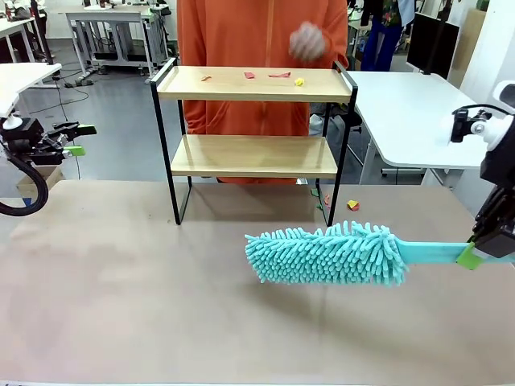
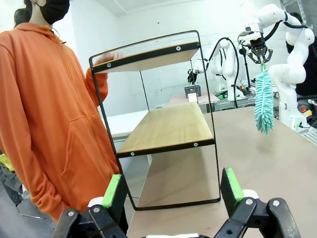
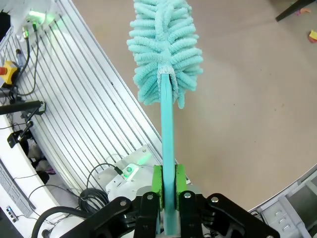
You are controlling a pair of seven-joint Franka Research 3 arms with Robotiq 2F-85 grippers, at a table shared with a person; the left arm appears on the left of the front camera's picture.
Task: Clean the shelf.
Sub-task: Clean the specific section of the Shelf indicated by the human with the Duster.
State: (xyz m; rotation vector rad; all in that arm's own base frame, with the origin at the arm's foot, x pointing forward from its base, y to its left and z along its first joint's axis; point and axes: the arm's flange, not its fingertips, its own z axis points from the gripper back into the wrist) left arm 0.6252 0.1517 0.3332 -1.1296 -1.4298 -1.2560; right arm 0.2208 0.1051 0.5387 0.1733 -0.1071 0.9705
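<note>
1. At the far middle of the brown surface (image 1: 121,281): two-tier shelf of light wood boards in a thin black metal frame (image 1: 241,84) (image 2: 168,126), standing upright on its legs.
2. On the shelf's top board: small red paper scraps (image 1: 279,75), one yellow scrap (image 1: 298,81) and one orange sliver (image 1: 206,78).
3. Front-right of the shelf, apart from it: fluffy teal microfibre duster with a flat teal handle (image 1: 326,253) (image 2: 263,101) (image 3: 166,44), held level over the surface.
4. Right end effector (image 1: 475,256) (image 3: 168,178): to the right of the shelf, green pads clamped on the duster's handle end.
5. Left end effector (image 1: 72,138) (image 2: 172,188): well to the left of the shelf, jaws spread wide, holding nothing.
6. Behind the shelf: person in an orange hooded top (image 1: 241,32), with one blurred hand (image 1: 307,40) above the top board.
7. Just right of the shelf's legs, on the surface: small red-and-yellow scrap (image 1: 352,205).
</note>
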